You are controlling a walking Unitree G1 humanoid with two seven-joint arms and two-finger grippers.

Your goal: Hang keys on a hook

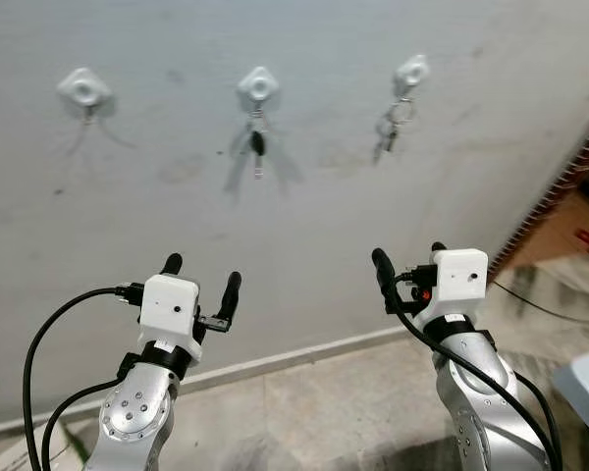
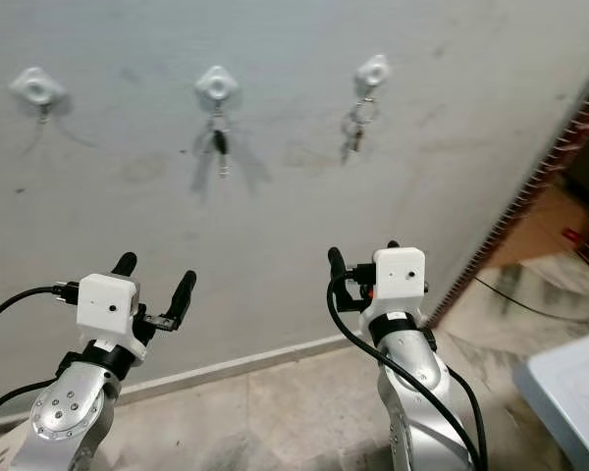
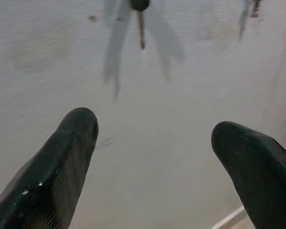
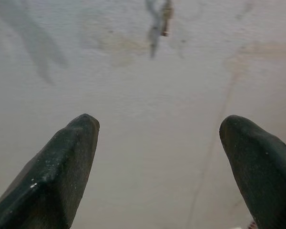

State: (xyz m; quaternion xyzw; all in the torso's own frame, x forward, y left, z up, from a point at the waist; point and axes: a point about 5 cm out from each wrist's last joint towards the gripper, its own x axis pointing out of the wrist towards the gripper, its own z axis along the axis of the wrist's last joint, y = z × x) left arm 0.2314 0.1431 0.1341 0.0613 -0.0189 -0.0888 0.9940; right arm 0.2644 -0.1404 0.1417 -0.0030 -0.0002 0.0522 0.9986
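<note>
Keys (image 1: pixel 258 143) hang from the middle hook (image 1: pixel 258 86) on the wall (image 1: pixel 294 196), another bunch (image 1: pixel 390 128) on the right hook (image 1: pixel 411 72); the left hook (image 1: pixel 83 88) looks bare. Hanging seems done, so the next move is likely just drawing back. Left gripper (image 1: pixel 202 278) and right gripper (image 2: pixel 363 257) sit low, well apart from the hooks, fingers (image 3: pixel 66 157) spread wide, holding nothing
</note>
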